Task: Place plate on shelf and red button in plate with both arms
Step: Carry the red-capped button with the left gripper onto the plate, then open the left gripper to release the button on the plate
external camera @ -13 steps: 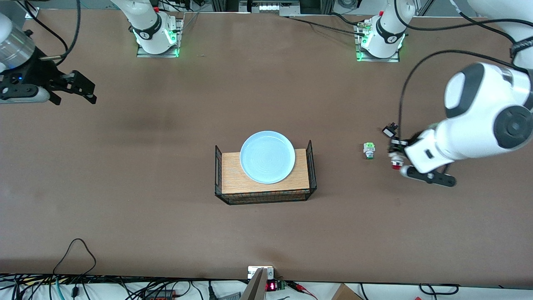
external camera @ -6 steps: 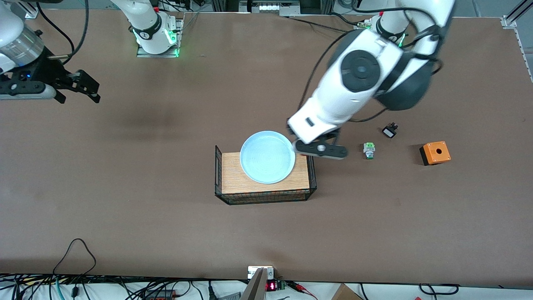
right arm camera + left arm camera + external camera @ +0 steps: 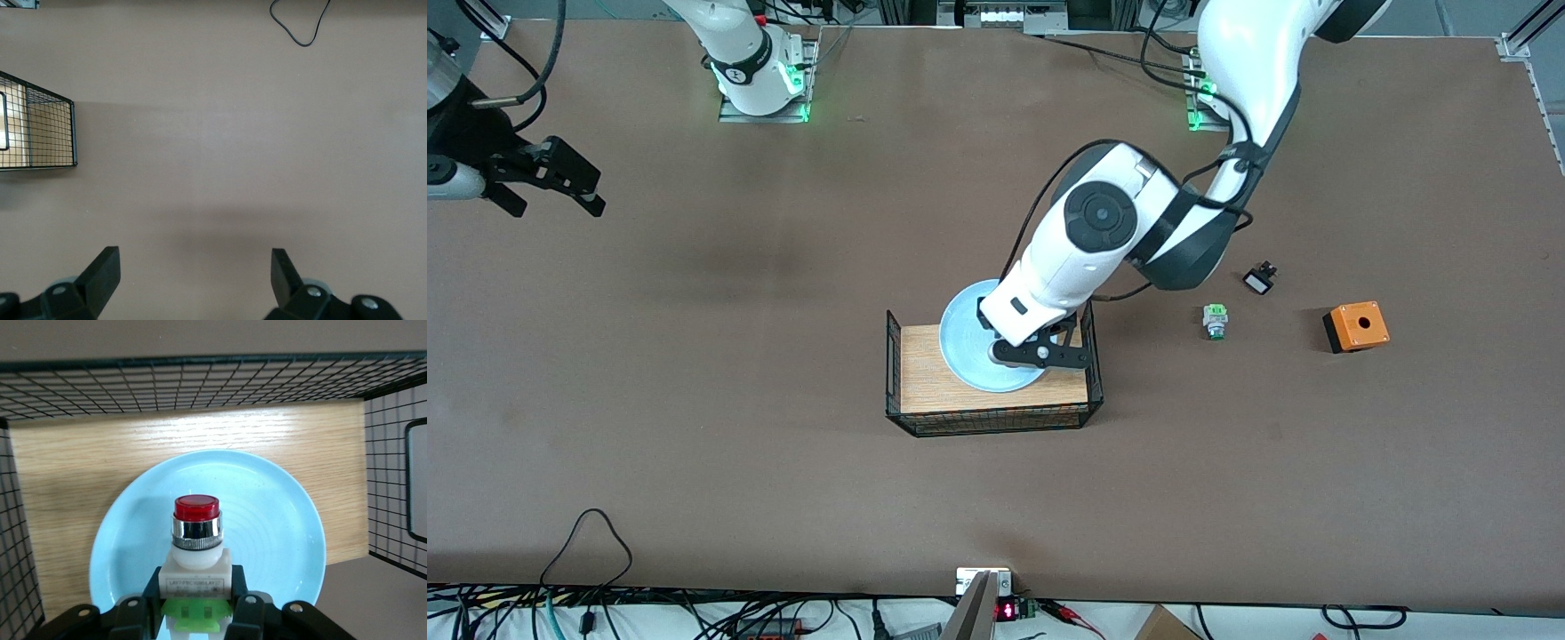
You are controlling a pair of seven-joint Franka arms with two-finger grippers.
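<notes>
Left gripper [image 3: 197, 613] is clamped on the red button [image 3: 196, 550], cap sideways, held over the plate [image 3: 965, 342]. Plate sits on the wood-floored wire basket [image 3: 895, 378] at table centre. Right gripper [image 3: 560, 178] waits with fingers spread above bare table at the right arm's end, about 10 o'clock from the basket. Green-and-white switch [image 3: 1215, 321], black part [image 3: 1259, 280] and orange box [image 3: 1356, 326] lie around 3 o'clock of the basket.
</notes>
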